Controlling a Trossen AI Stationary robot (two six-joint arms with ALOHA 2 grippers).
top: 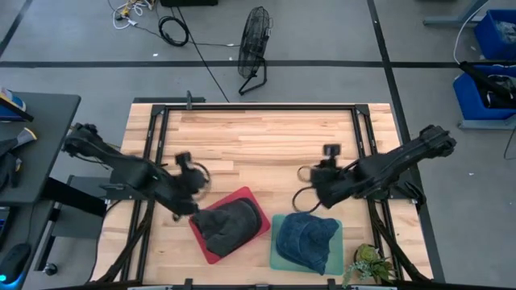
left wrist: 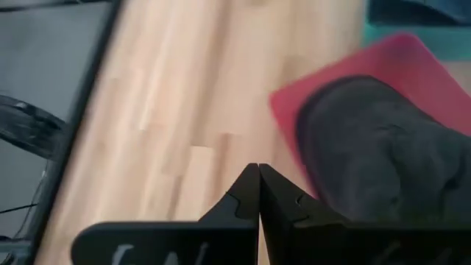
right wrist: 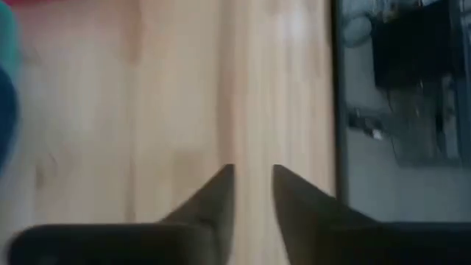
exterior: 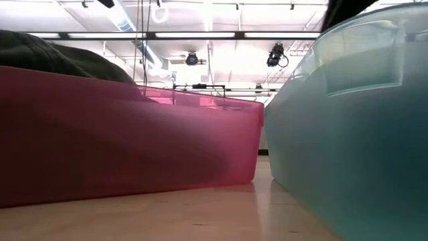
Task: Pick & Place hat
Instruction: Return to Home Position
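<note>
A dark grey hat lies in a red tray, and a blue denim hat lies in a teal tray to its right, both near the table's near edge. In the left wrist view the grey hat fills the red tray. My left gripper hovers just left of the red tray, fingers shut over bare wood. My right gripper hangs just beyond the teal tray, fingers slightly apart and empty. The low view shows the red tray's wall, the teal tray's wall and the grey hat's crown.
A small potted plant stands at the table's near right corner. A black metal frame borders the tabletop. Bare wood stretches across the far half of the table. A fan stands on the floor beyond.
</note>
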